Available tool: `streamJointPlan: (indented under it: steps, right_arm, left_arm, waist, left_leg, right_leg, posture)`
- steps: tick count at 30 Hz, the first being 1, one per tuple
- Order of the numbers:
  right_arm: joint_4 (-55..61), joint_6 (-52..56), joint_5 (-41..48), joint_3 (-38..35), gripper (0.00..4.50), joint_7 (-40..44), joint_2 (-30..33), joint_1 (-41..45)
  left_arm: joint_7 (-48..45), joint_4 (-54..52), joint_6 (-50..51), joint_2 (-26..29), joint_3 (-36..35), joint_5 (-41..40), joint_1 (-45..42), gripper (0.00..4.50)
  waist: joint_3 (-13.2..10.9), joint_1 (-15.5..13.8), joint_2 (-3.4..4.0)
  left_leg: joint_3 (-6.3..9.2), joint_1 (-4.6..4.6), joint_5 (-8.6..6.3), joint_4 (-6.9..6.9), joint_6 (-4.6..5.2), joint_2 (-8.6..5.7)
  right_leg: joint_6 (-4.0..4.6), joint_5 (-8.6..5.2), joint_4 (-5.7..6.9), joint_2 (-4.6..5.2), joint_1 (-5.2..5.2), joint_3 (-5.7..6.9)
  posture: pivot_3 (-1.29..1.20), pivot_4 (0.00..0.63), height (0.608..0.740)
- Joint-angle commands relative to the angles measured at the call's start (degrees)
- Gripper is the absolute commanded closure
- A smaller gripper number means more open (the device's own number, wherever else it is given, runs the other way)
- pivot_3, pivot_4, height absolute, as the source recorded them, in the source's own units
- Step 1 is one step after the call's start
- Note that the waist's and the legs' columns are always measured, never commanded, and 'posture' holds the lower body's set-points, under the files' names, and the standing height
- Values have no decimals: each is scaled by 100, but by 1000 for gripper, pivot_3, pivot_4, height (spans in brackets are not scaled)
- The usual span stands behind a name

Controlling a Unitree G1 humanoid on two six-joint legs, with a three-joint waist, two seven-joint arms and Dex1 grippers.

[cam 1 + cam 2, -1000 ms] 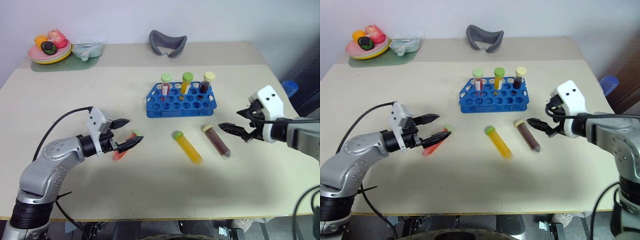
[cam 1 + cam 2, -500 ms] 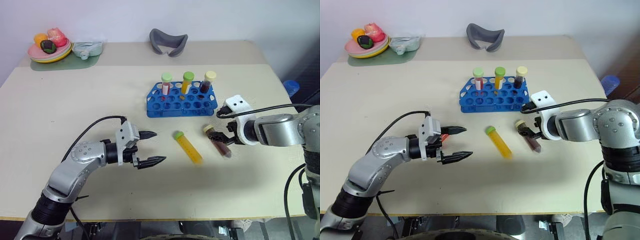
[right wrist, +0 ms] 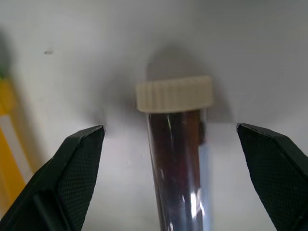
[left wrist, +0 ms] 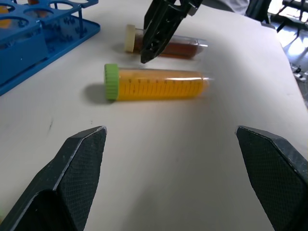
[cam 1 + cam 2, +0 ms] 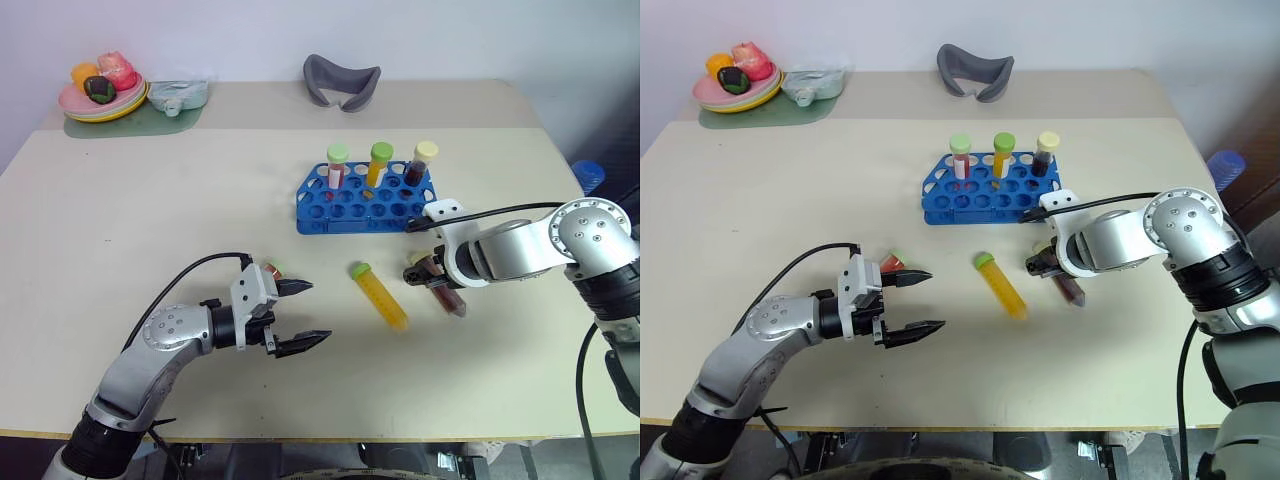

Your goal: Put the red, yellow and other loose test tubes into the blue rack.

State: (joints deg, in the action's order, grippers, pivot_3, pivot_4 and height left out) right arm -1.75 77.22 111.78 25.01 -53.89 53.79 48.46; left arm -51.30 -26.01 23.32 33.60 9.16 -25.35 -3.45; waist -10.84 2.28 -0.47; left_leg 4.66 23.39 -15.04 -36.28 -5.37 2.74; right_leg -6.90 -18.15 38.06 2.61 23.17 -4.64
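Rack [image 5: 365, 200] sits mid-surface [image 5: 150, 230] with three tubes [image 5: 377, 163] upright in its back row. Just in front of rack: two tubes lying flat, one [image 5: 379, 296] centred, another [image 5: 440, 286] to its right. Third loose tube [image 5: 890, 264] front-left of rack. Plate [image 5: 100, 100] and pouch [image 5: 176, 96] far back-left of rack; curved pad [image 5: 341, 82] behind it.

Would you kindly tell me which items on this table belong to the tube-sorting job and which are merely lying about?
Part of the job:
blue rack
yellow tube
dark brown tube
red tube
open left gripper
open right gripper

Just lying about:
plate of toy food
grey curved piece
pale green container
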Motion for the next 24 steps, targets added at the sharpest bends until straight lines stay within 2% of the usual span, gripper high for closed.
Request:
streamJointPlan:
  steps: [1, 6, 7, 9, 14, 15, 22, 24]
  right_arm:
    - [-3, 31, 122, -9, 0, -146, 12, 153]
    - [84, 77, 122, 63, 0, -131, 24, 143]
    - [110, 80, 122, 79, 260, -121, 33, 137]
    - [145, 75, 122, 105, 852, -129, 43, 124]
    - [184, 21, 122, 128, 3409, -162, 8, 121]
    - [179, 40, 122, 132, 3695, -112, 6, 140]
    - [474, -88, 122, 8, 3695, -104, 116, 310]
    - [872, -241, 32, -272, 3695, 101, 179, 403]
  left_arm:
    - [-40, -154, -141, 13, -2, 20, 47, 104]
    - [-17, -204, -150, 20, -12, 22, 110, 104]
    - [-10, -214, -146, 20, -16, 19, 117, 38]
    - [0, -219, -138, 18, -22, 15, 116, 0]
    - [-17, -196, -98, 44, -54, -22, 113, 0]
    - [-25, -200, -77, 54, -66, -43, 119, 0]
    - [92, -260, 19, 64, -106, -90, 77, 0]
    - [186, -289, 64, 53, -166, -111, 60, 0]
  waist:
    - [0, 4, 0]
    - [0, 10, 0]
    - [0, 11, 0]
    - [0, 10, 0]
    - [1, 6, 0]
    - [1, 8, 0]
    - [0, 14, 1]
    - [-2, 19, 4]
  left_leg:
    - [0, 0, 0, 0, 0, 0]
    - [0, -1, 0, 0, 0, 0]
    - [0, -1, 0, 0, 0, 0]
    - [0, -1, 0, 0, 0, 0]
    - [0, 0, 0, 0, 0, 0]
    - [0, -1, 0, 0, 0, 0]
    - [0, -1, 0, 0, 0, 0]
    - [0, 0, 0, 0, 1, 0]
  right_leg:
    - [0, 0, 0, 0, 0, 0]
    - [0, 0, 2, -1, 0, 0]
    - [0, 0, 2, -1, 0, 0]
    - [0, 0, 2, -1, 0, 0]
    - [0, 0, 2, -1, 0, 0]
    - [0, 0, 2, -1, 0, 0]
    - [0, 0, 2, -1, 2, 0]
    - [0, 0, 4, -1, 5, 0]
  posture:
    - [0, 150, 740]
    - [0, 150, 740]
    - [0, 150, 740]
    - [0, 150, 740]
    - [0, 150, 740]
    - [0, 150, 740]
    - [0, 150, 740]
    - [0, 150, 740]
